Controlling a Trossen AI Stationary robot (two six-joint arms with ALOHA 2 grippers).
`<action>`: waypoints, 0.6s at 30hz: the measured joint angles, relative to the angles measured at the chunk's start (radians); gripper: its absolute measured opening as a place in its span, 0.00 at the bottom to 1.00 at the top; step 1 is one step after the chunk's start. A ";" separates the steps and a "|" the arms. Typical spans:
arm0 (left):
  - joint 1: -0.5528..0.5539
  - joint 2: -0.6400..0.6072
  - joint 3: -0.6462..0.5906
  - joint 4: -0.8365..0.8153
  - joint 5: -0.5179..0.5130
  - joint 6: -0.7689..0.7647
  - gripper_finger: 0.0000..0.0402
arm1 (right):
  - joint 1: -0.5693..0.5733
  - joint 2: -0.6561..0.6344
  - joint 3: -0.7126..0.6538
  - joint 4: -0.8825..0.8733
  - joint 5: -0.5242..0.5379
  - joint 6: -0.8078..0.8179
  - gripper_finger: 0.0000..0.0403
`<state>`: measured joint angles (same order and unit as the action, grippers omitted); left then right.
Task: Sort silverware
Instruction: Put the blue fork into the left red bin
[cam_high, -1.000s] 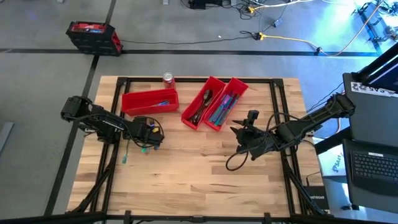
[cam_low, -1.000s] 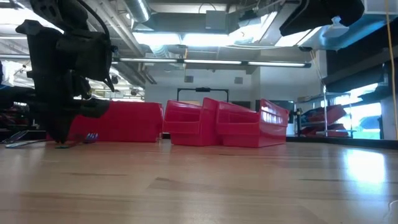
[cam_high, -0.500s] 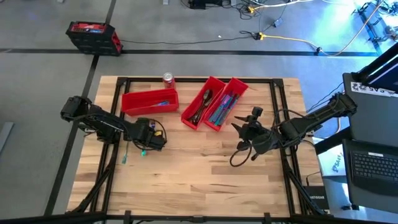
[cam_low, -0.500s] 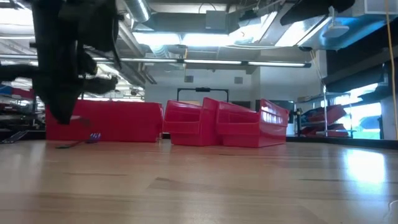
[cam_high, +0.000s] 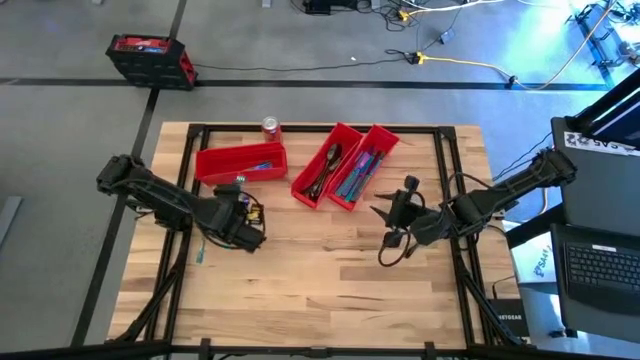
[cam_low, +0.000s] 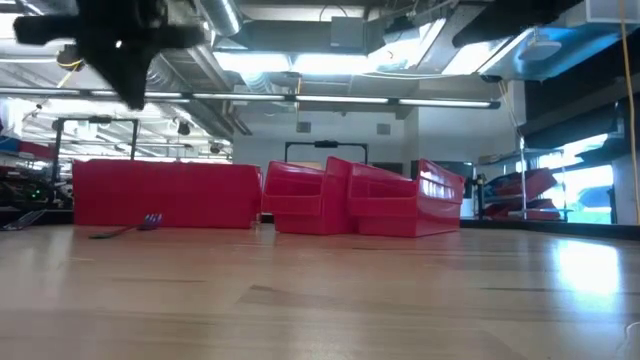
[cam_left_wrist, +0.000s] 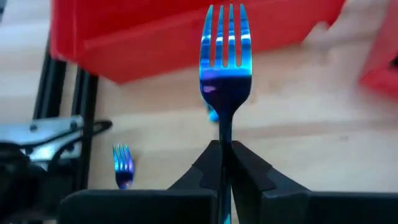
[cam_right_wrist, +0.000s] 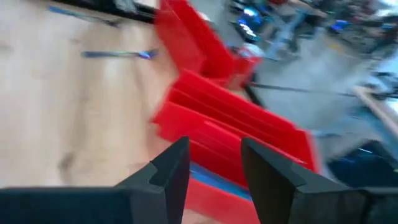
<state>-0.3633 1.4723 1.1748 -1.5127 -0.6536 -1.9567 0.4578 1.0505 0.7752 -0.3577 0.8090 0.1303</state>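
- Left gripper (cam_left_wrist: 224, 163): fingers clamped on an iridescent blue fork (cam_left_wrist: 225, 56), tines pointing away; second fork (cam_left_wrist: 122, 165) lies on the table (cam_left_wrist: 298, 118) below.
- Right gripper (cam_right_wrist: 214, 163): fingers apart, empty, red bins (cam_right_wrist: 230, 118) just ahead.

Three long red plastic bins (cam_high: 240, 163) at the table's (cam_high: 320, 280) rear, red soda can (cam_high: 270, 126) behind them; slender iridescent metal fork (cam_high: 201, 250) near the left edge.

Wooden table (cam_high: 320, 270) bears three red bins (cam_high: 240, 163); soda can (cam_high: 270, 127); two forks (cam_high: 201, 250).
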 joint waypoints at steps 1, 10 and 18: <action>-0.007 0.000 0.021 -0.017 -0.035 -0.010 0.00 | 0.000 -0.021 -0.047 0.089 -0.016 0.004 0.32; -0.046 0.000 0.125 0.005 -0.475 -0.001 0.00 | -0.053 -0.128 -0.308 0.713 -0.199 0.215 0.32; -0.096 -0.028 0.141 0.002 -0.902 -0.120 0.00 | -0.149 -0.026 -0.320 0.890 -0.507 0.412 0.32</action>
<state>-0.4594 1.4443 1.3155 -1.5103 -1.5560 -2.0764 0.3087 1.0244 0.4557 0.5324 0.3016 0.5423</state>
